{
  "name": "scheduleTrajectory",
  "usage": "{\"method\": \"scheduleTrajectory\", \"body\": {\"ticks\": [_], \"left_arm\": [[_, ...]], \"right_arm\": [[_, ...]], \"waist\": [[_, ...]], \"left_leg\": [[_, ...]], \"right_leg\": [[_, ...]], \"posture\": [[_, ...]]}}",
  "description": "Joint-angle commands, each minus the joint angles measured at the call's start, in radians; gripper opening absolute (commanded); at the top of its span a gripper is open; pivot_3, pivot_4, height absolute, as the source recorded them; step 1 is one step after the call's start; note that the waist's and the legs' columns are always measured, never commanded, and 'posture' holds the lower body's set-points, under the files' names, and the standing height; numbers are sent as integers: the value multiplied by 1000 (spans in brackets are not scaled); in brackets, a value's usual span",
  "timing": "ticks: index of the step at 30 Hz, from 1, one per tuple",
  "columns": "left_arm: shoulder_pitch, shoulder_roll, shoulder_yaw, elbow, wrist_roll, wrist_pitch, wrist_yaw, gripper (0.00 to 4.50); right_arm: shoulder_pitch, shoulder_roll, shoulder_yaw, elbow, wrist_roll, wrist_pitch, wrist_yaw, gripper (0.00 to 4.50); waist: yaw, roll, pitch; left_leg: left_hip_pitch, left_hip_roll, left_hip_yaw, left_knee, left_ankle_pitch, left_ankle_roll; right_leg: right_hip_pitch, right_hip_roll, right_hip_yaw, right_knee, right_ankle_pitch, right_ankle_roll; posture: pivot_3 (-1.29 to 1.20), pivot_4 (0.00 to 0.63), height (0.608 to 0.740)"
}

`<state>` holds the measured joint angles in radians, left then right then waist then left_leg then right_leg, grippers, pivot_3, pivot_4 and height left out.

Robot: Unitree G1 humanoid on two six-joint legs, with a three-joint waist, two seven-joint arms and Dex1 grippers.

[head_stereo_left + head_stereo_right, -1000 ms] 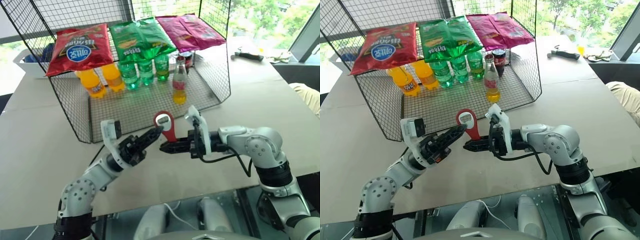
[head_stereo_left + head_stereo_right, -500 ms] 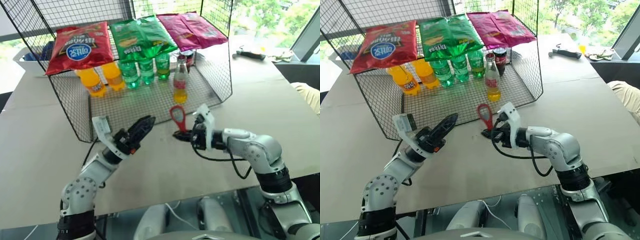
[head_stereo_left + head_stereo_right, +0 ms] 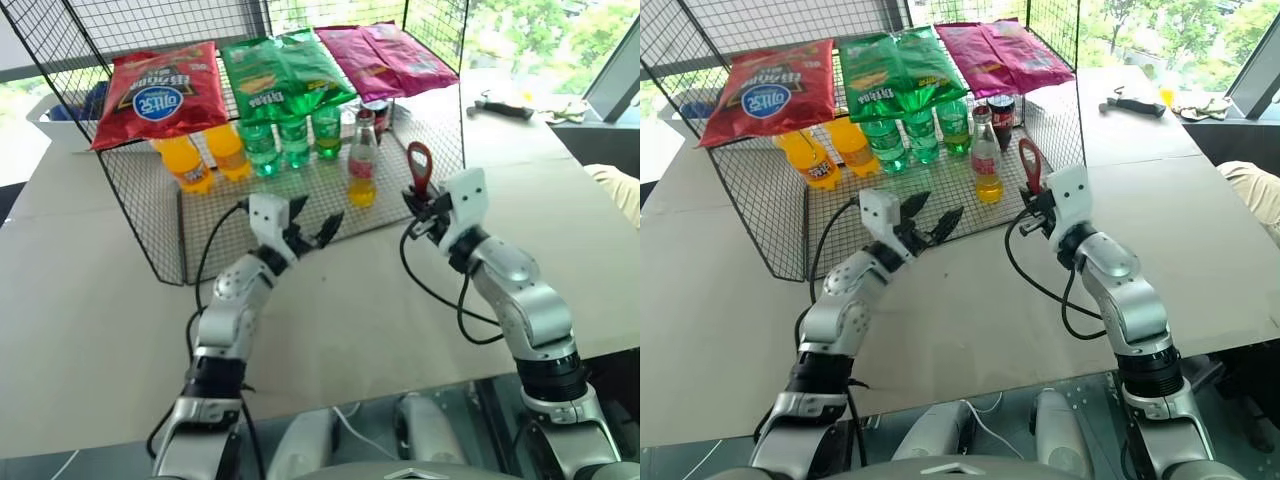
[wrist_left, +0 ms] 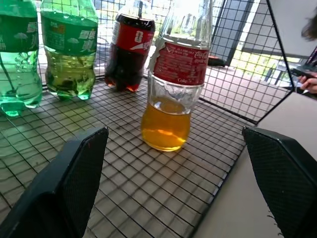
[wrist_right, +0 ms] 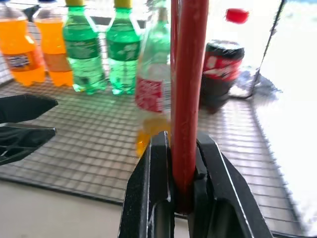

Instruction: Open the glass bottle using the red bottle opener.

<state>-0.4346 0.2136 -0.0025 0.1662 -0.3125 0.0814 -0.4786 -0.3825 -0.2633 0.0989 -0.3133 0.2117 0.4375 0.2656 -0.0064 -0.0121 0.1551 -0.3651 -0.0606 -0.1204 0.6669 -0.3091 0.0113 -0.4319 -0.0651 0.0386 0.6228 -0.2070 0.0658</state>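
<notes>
The slim clear glass bottle (image 3: 361, 166) with yellow-orange drink and a red label stands upright on the wire rack (image 3: 270, 215) floor on the counter (image 3: 90, 300), near the front right edge. Behind it sit green plastic bottles (image 3: 291, 140), orange plastic bottles (image 3: 185, 163) and a dark cola bottle (image 4: 130, 47). Left gripper (image 3: 310, 226) jaws are spread wide, empty, pointing at the bottle from just short of it. Right gripper (image 3: 424, 203) is clenched on the flat red bottle opener (image 3: 419, 167), held upright just right of the bottle.
</notes>
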Motion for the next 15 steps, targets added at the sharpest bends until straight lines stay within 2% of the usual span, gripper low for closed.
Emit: {"method": "scheduleTrajectory", "body": {"ticks": [1,7,11,15], "left_arm": [[-92,-39,-13,101,52,-101,1,4463],[-261,-94,-4,328,91,-212,-11,4463],[-379,-120,10,498,133,-297,37,4463],[-446,-134,18,617,157,-360,55,4463]], "right_arm": [[0,7,-10,-74,-58,-72,-37,0],[24,3,13,-98,-116,-89,-34,0],[40,2,24,-115,-146,-96,-32,0],[44,6,29,-124,-167,-99,-37,0]], "waist": [[0,0,0],[-4,0,0],[-5,0,0],[-5,-1,0]], "left_leg": [[0,0,0,0,0,0],[0,0,0,1,0,0],[0,-1,0,1,0,0],[0,-1,0,1,0,0]], "right_leg": [[0,0,0,0,0,0],[0,0,0,1,0,0],[0,0,0,1,0,0],[0,0,0,1,0,0]], "posture": [[0,150,740],[0,150,740],[0,150,740],[0,150,740]]}}
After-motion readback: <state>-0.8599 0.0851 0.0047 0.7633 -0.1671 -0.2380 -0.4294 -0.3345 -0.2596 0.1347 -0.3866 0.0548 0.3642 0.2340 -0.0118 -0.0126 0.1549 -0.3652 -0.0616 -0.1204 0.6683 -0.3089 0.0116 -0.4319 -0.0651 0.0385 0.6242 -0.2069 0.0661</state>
